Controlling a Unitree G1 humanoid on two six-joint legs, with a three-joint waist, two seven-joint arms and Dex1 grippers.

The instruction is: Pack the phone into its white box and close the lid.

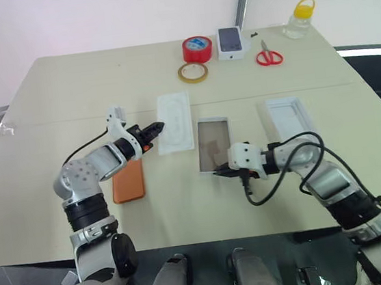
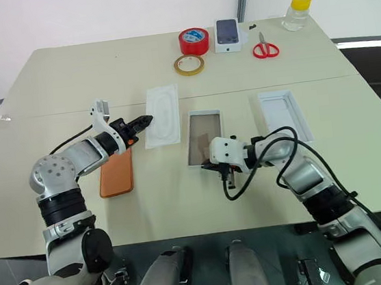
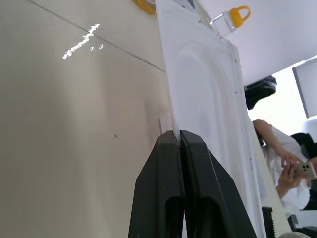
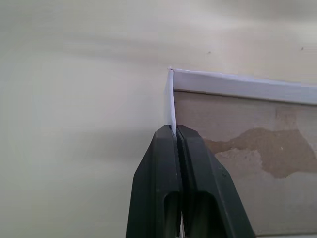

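The right gripper (image 4: pixel 176 130) is clenched on the thin near wall of the box (image 1: pixel 213 143), close to its corner; the card could be creased there, or the tray dragged askew, if it is pulled sideways. The left gripper (image 3: pixel 179 136) is pinched on the edge of the insert (image 1: pixel 174 122), which could be bent or slid toward the box if it is lifted by so narrow a bite.

The phone (image 1: pixel 127 180) lies flat on the table (image 1: pixel 48 103), unheld, under the left forearm at about 8 o'clock from the insert and at about 9 o'clock from the box. The box stands open and empty. The lid (image 1: pixel 288 119) is set at 3 o'clock from it, apart.

The left arm is reached forward with its gripper near level, aimed toward 2 o'clock. The right forearm is bent inward, its gripper aimed toward 9 o'clock and tipped down at the box wall
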